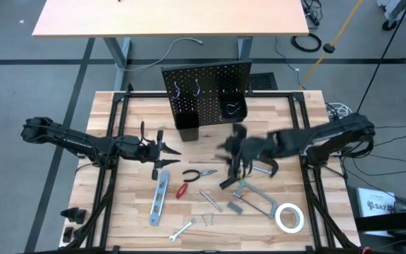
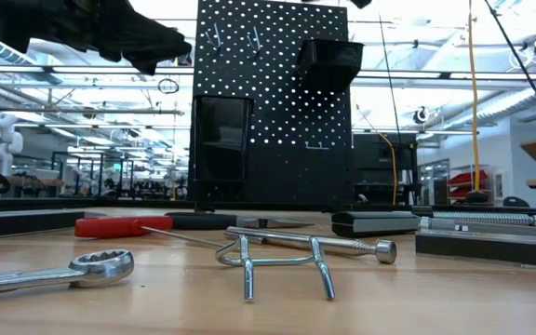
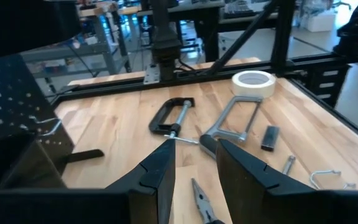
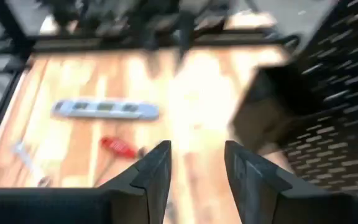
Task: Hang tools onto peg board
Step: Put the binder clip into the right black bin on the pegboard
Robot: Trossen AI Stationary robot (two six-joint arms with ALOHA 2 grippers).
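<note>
Over the desk centre, the right hand hangs blurred with fingers parted, empty; the black C-clamp lies just at its 4 o'clock and the peg board stands at its 12 o'clock. At 9 o'clock the left hand hovers, fingers apart, empty, with the pliers just beside it. The level and red-handled screwdriver lie at 7 o'clock, the tape roll at 5. No lettering is legible on the desk.
</note>
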